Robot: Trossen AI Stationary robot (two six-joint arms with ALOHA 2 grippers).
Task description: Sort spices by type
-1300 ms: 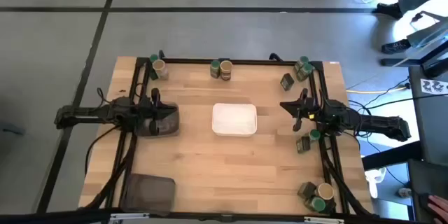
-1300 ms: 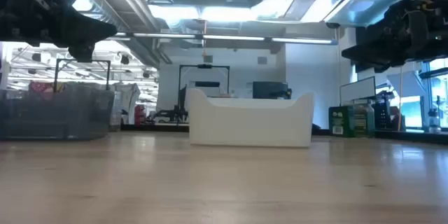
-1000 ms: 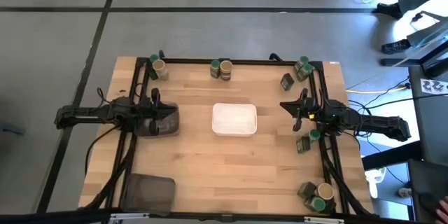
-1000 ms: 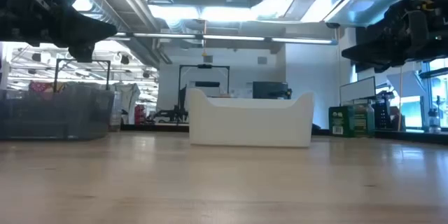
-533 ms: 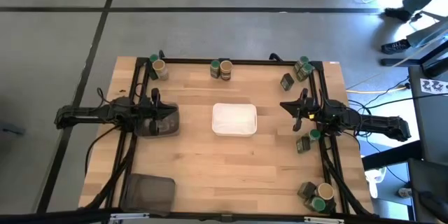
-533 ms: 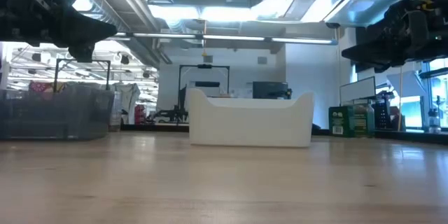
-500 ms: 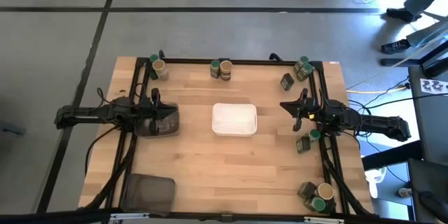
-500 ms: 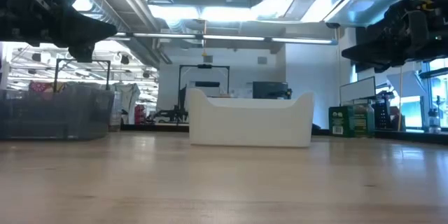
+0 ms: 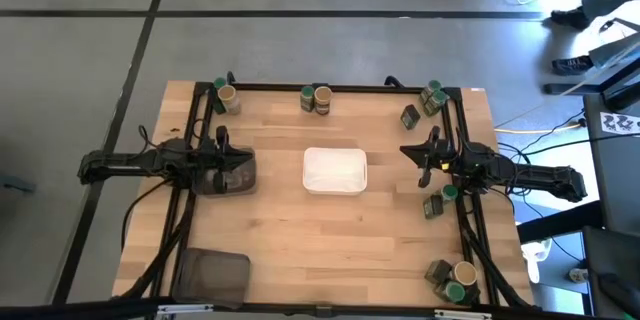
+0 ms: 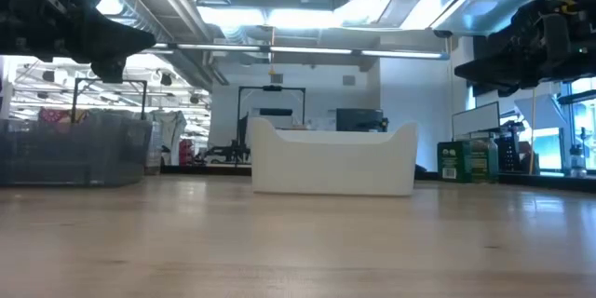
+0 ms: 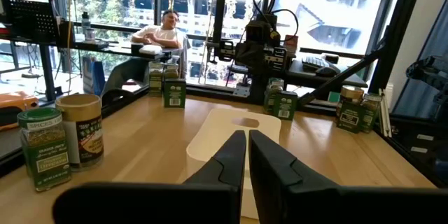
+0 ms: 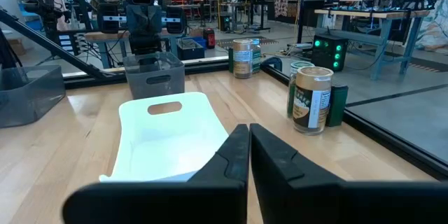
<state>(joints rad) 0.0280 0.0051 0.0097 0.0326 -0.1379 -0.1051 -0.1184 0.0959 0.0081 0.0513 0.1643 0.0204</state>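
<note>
Wooden table [image 9: 330, 230] holds white tray [image 9: 334, 171], scattered spices [image 9: 318, 99].

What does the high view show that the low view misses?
Only the high view shows the spices along the table's edges and the second dark grey tray at the near-left corner. Only the low view shows the room behind. Both show the white tray at centre.

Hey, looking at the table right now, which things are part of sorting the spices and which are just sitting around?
Part of the job:
- green-lidded jars
- tan-topped jars
- dark tins

Just sitting around:
- white tray, mid-table
- grey trays, on the left side
- black frame along the table's edge
</note>
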